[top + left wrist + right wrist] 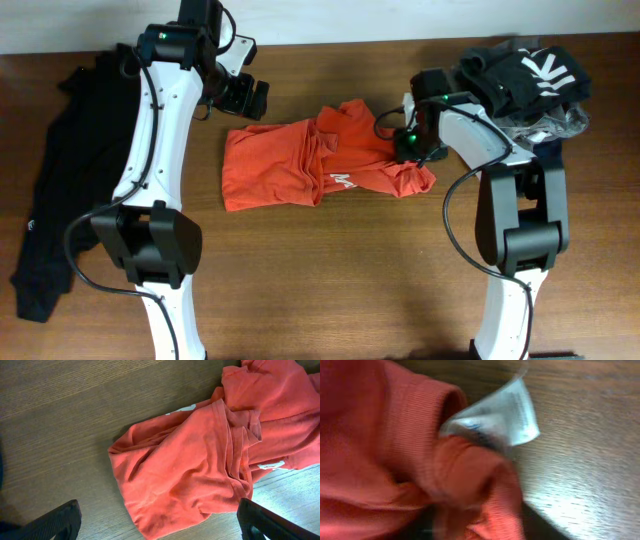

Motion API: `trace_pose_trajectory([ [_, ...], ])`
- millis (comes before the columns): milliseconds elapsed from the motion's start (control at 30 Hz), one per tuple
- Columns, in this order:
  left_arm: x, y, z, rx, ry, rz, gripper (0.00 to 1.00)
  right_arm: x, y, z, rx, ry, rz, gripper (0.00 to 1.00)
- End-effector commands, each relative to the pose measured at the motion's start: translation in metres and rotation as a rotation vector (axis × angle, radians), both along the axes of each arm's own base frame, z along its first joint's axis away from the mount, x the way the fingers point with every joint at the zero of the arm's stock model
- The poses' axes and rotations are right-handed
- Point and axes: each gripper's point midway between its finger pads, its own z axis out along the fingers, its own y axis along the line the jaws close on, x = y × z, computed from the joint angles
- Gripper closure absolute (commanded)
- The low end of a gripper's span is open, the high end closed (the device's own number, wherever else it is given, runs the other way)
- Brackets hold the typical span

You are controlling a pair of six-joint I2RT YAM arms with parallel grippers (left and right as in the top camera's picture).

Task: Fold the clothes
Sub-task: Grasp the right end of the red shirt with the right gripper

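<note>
The orange-red T-shirt lies crumpled in the middle of the table, with a bit of white lettering showing. My left gripper is open and empty, hovering just beyond the shirt's far left corner. In the left wrist view the shirt lies between and ahead of the spread fingers. My right gripper is partly open at the shirt's right end. In the right wrist view bunched collar fabric and the white neck label fill the jaws. The plain black garment lies spread at the far left.
A pile of dark clothes with white markings sits at the back right corner, behind the right arm. The brown wooden table extends toward the front between the two arm bases.
</note>
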Motion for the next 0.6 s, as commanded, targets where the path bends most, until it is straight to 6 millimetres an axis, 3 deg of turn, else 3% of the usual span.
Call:
trace_pose_trajectory([
  [0, 0.002, 0.002, 0.002, 0.003, -0.008, 0.013, 0.01, -0.015, -0.018, -0.026, -0.07, 0.069, -0.026, 0.25],
  [200, 0.002, 0.002, 0.002, 0.003, -0.007, 0.012, 0.01, -0.013, -0.025, -0.025, -0.068, 0.062, -0.043, 0.25],
  [300, 0.003, 0.002, 0.002, 0.004, -0.007, 0.012, 0.01, -0.014, -0.024, -0.027, -0.068, 0.064, -0.039, 0.48],
  [433, 0.003, 0.003, 0.002, 0.007, -0.008, 0.014, 0.01, -0.019, -0.024, -0.03, -0.071, 0.08, -0.038, 0.67],
  [500, 0.004, 0.008, 0.001, 0.037, -0.014, 0.025, 0.01, -0.021, -0.028, -0.03, -0.071, 0.089, -0.047, 0.88],
  [567, 0.005, 0.012, 0.001, 0.058, -0.017, 0.032, 0.01, -0.022, -0.033, -0.03, -0.071, 0.096, -0.058, 0.96],
])
